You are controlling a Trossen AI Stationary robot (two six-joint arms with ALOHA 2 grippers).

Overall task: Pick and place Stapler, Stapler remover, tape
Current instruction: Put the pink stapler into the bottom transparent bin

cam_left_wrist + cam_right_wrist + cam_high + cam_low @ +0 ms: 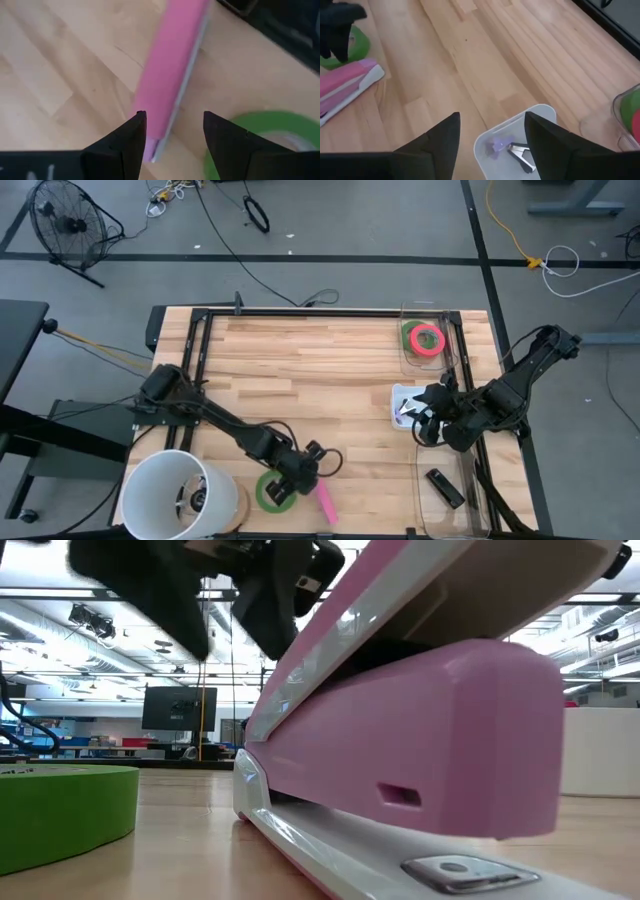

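A pink stapler (325, 502) lies on its white base (330, 850) near the table's front edge. A green tape roll (272, 492) lies flat just left of it. My left gripper (174, 117) hangs open just above the stapler's (167, 75) far end, pointing steeply down, one finger on each side, touching nothing. My right gripper (492, 117) is open above a small white tray (530, 117) that holds the stapler remover (517, 150). A green and a red-pink tape roll (425, 340) lie in a clear bin at the far right.
A big white cylinder (180, 495) stands at the front left corner. A clear bin at the front right holds a dark oblong thing (445, 488). A black frame (200, 330) runs along the table's edges. Bare wood (300, 370) spans the table's middle.
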